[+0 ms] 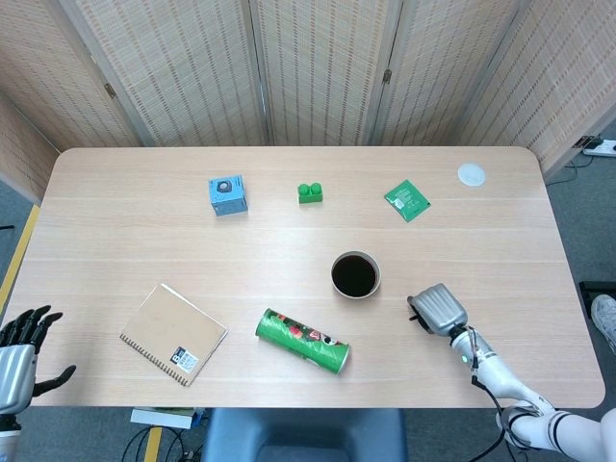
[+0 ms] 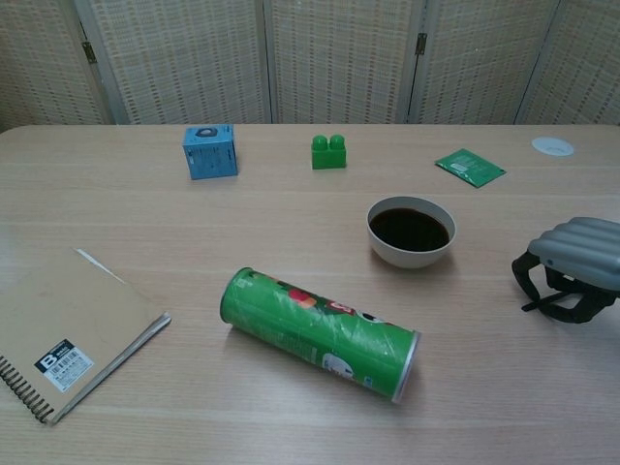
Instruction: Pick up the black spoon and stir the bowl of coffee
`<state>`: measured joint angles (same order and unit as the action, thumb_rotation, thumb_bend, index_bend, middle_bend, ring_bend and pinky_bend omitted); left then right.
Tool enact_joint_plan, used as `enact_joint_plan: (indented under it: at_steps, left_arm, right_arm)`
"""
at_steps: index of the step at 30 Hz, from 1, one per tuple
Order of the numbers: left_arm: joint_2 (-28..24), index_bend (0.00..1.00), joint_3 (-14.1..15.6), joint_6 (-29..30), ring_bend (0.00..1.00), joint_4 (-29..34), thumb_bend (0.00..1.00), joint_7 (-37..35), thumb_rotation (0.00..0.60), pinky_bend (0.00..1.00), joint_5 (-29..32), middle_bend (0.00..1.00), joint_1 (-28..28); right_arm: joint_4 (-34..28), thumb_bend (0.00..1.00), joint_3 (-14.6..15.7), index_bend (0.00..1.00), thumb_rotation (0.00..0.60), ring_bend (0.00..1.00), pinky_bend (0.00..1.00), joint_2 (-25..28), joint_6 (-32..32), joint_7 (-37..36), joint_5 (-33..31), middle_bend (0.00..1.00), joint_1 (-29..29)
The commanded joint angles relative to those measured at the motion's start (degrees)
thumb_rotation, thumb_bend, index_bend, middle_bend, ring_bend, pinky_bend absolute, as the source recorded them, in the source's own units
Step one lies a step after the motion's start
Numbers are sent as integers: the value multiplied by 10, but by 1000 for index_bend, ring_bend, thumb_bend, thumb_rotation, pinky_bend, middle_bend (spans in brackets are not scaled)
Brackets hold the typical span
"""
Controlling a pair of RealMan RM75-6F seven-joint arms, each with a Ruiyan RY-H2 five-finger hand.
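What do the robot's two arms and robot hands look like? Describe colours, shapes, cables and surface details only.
The right robot hand has a ribbed silver-grey back shell and black fingers. Behind it, in the head view, a slim white forearm carries a small green light and a black cable looping near the wrist. The left robot hand matches: black fingers, black thumb, silver-grey body. No sleeves or readable markings show.
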<state>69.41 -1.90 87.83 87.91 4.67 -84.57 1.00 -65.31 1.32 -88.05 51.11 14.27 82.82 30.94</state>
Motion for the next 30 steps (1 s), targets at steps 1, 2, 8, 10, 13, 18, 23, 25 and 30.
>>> enact_joint_plan:
  at_steps: [1,2,8,10,13,18,23,25,30]
  left_arm:
    - [0,221,0,1,123,0,195,0,600,177,0,154,-1]
    - [0,221,0,1,123,0,195,0,600,177,0,154,-1]
    - [0,221,1,2,123,1,195,0,600,177,-1,154,-2]
    - [-1,221,0,3,123,1,195,0,600,177,-2,154,-2]
    - [-1,221,0,4,123,2,195,1,600,177,-3,154,-1]
    - [-1,221,0,3,123,5,195,4,600,177,-5,154,0]
    - [-2,221,-1,3,123,9,195,7,600,177,-5,154,1]
    - [-2,221,-1,3,123,10,195,8,600,177,-6,154,2]
    - [-3,221,-1,2,123,15,195,12,600,177,-8,154,4]
  right_arm:
    - [2,296,0,536,600,1000,1000,-1,3,-4,2,984,0]
    - [2,300,0,540,600,1000,1000,-1,5,-6,3,984,-1]
    - [5,316,0,556,600,1000,1000,-1,19,-22,9,984,-5]
    - [5,327,-1,567,600,1000,1000,0,25,-29,10,984,-7]
    - [7,340,-2,580,600,1000,1000,2,34,-40,13,984,-10]
    - [5,362,-1,602,600,1000,1000,8,46,-52,20,984,-13]
    - [-11,409,-8,647,600,1000,1000,25,77,-75,28,987,-20]
    - [-18,419,-12,654,600,1000,1000,32,88,-82,29,988,-22]
    - [-55,439,-27,674,600,1000,1000,58,117,-112,36,989,-24]
